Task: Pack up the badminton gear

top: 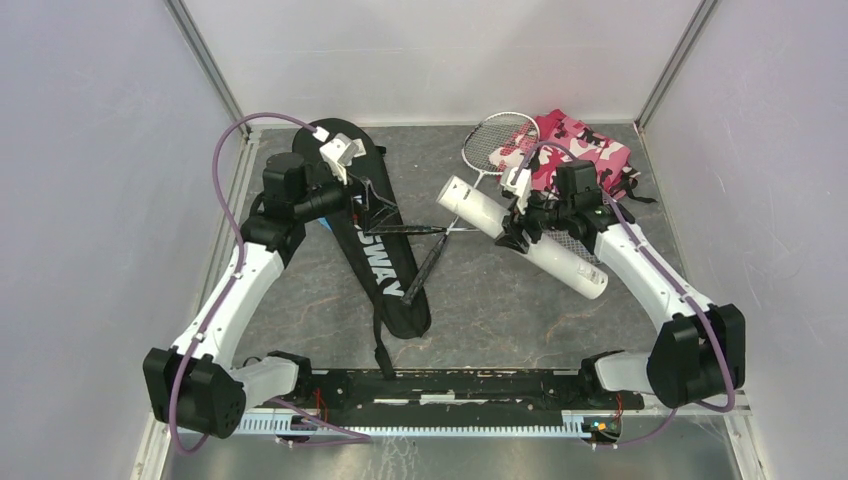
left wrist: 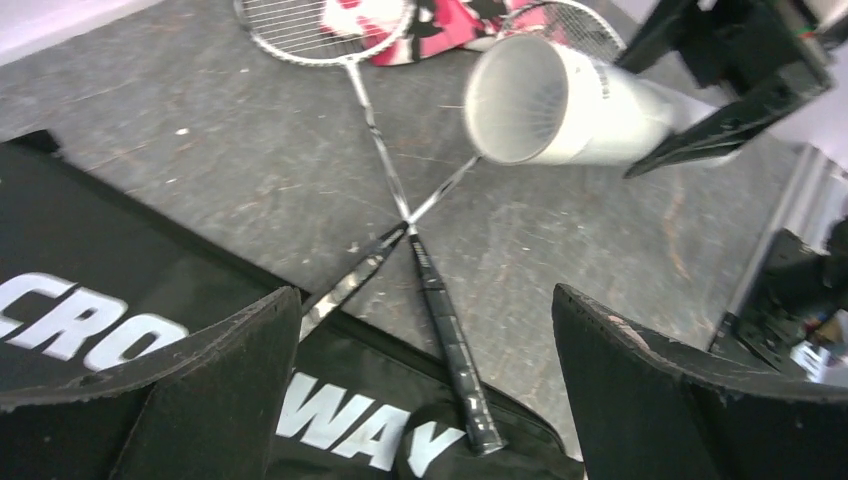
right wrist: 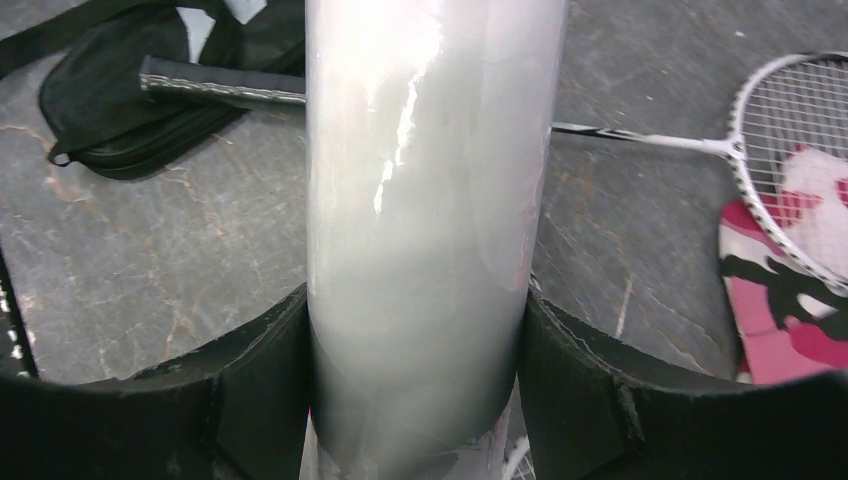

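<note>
I read: racket bag (top: 400, 300), black with white lettering; tube (top: 570, 265), plain white; rackets (left wrist: 452, 345), silver frames and black handles; cloth (top: 585, 150), pink camouflage with black and white patches; surface (top: 500, 320), grey, marbled.

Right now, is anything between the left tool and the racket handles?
Nothing visible. The open left tool hangs above the crossed racket handles, which lie bare across the edge of the bag.

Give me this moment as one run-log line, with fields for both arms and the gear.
left jaws: open, empty, above racket bag | right jaws: shut on white tube | rackets: crossed, outside bag
</note>
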Robot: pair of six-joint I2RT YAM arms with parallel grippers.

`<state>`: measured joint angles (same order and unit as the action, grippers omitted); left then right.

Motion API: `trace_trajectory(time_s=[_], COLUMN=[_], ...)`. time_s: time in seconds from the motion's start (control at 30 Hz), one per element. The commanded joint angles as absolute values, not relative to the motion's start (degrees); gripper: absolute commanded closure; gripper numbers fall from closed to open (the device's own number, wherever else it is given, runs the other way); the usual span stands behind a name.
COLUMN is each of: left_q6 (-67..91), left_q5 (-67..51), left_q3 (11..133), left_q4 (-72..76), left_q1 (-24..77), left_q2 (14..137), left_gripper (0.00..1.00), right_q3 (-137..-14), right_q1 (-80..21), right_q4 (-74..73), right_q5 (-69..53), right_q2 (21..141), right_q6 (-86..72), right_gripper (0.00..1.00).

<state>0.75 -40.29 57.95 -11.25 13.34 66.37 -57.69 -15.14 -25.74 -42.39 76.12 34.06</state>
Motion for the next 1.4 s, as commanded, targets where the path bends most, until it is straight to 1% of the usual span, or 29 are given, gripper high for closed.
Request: trace_trajectory(time_s=[0.0,0.17,0.37,0.47,0.7,0.8,0.87,0.93,0.97,1.03,1.1,1.13,1.37], left_q6=[-3.0,-6.32,-8.27,-8.61,-6.96,-6.91,-6.78,-6.82,-6.87,-6.86,-6.82,-6.77,-8.15], left_q5=[-31.34,-30.9,-29.96,-28.25,-21.61,-21.3,-21.52,-21.5,-21.3,-20.51,-19.34,-18.55,-16.79], left_q3=[60.22,59.24,56.71,57.3,59.33,59.38,58.96,58.51,58.33,58.03,58.16,58.25,58.14], left_q4=[-13.42,-13.08,-10.01,-10.27,-10.93,-11.2,-11.04,-10.81,-10.71,-10.75,-11.27,-11.55,-11.9], left_q1=[13.01,13.01,13.1,13.1,13.1,13.1,13.07,13.1,13.1,13.1,13.1,13.1,13.1], left_q2=[65.24,67.05,69.33,71.89,76.32,76.51,76.27,76.03,75.9,75.87,75.99,76.11,76.82], left_gripper=[0.0,0.0,0.0,0.0,0.0,0.0,0.0,0.0,0.0,0.0,0.0,0.0,0.0], right_q3=[-59.17,-57.57,-52.24,-49.3,-41.93,-40.17,-39.33,-38.83,-38.85,-39.27,-40.23,-40.93,-48.23], right_q1=[-14.45,-12.65,-12.36,-12.37,-12.36,-12.33,-12.3,-12.37,-12.37,-12.38,-12.43,-12.42,-13.29], right_q4=[-24.8,-29.65,-39.72,-42.69,-40.69,-40.28,-39.55,-38.86,-38.47,-38.23,-38.31,-38.39,-39.76], right_q5=[-35.82,-31.96,-30.78,-29.23,-26.0,-25.69,-25.07,-24.46,-24.26,-24.0,-24.06,-24.23,-28.46], right_q2=[72.86,72.73,71.14,70.67,72.38,74.27,75.26,76.05,76.39,76.86,76.9,76.79,76.08], right_q6=[33.75,36.89,51.24,56.45,59.22,60.5,60.86,60.94,60.92,60.54,60.17,59.89,56.53], right_gripper=[0.63,0.63,0.6,0.59,0.58,0.57,0.55,0.51,0.47,0.33,0.14,0.03,0.02])
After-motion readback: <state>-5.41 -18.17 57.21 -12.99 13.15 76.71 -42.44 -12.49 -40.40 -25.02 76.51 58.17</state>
